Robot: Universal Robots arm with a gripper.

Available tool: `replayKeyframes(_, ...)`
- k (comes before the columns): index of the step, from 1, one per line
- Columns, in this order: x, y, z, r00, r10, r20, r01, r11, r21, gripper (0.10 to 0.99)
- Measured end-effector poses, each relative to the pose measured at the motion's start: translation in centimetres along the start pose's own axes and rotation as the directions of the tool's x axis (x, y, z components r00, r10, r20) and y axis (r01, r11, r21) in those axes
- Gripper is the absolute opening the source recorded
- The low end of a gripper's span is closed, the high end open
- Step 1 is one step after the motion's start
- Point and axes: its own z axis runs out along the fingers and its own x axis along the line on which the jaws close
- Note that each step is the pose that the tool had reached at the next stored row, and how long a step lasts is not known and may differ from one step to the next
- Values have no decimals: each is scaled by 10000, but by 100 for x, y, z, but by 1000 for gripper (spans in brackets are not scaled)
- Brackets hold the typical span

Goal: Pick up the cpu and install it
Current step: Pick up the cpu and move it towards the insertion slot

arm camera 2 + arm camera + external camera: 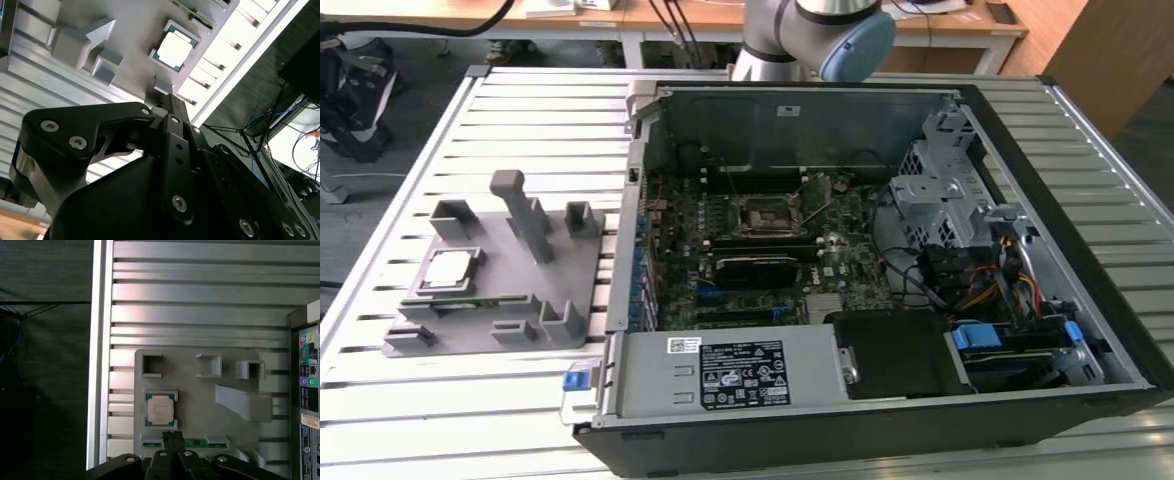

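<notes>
Gripper [171,436]: in both wrist views [167,98] we see its two black fingers pressed together with nothing between them. It hangs over the holder, near the cpu and not touching it.
Cpu [450,270]: it lies flat, silvery top up, in a square recess of the holder [160,409] [175,50]. We find it outside the case, on the exterior view's left.
Holder [500,305]: grey plastic with upright posts, resting on the table just beside the case.
Table [520,110]: pale metal slats.
Case [1067,395]: black, open, lying on its side.
Socket [762,213]: black square frame on the motherboard [707,290], well apart from the cpu.
</notes>
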Motion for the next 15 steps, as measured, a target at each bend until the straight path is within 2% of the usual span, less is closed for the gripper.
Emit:
replayKeyframes(3,0,-2,20,10000,0,-1,0,10000,0,106)
replayKeyframes(15,1,-54,194,10000,-29,0,29,10000,-2,106)
